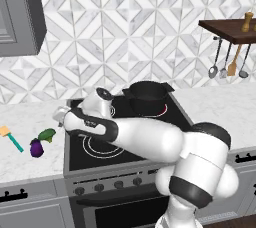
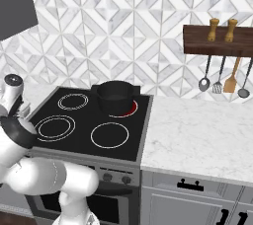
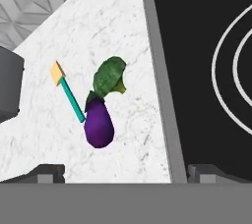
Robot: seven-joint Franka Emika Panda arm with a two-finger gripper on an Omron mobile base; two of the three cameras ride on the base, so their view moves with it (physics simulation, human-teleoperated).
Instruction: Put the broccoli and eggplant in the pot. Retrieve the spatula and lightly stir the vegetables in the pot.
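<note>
Eggplant (image 3: 98, 125) and broccoli (image 3: 109, 75) sitting bunched on the counter (image 3: 128, 31) left of the stove (image 3: 197, 70), spatula (image 3: 69, 93) handle close by but not touching. Could easily knock one aside grabbing the other. Gripper (image 3: 126, 171) wide open, holding nothing; veggies just ahead, slightly toward one fingertip (image 3: 49, 171).

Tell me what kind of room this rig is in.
A rendered home kitchen, most likely: a black stove with a pot on a glowing burner, marble counter beside it, and utensils hanging under a wooden shelf on a tiled backsplash.
</note>
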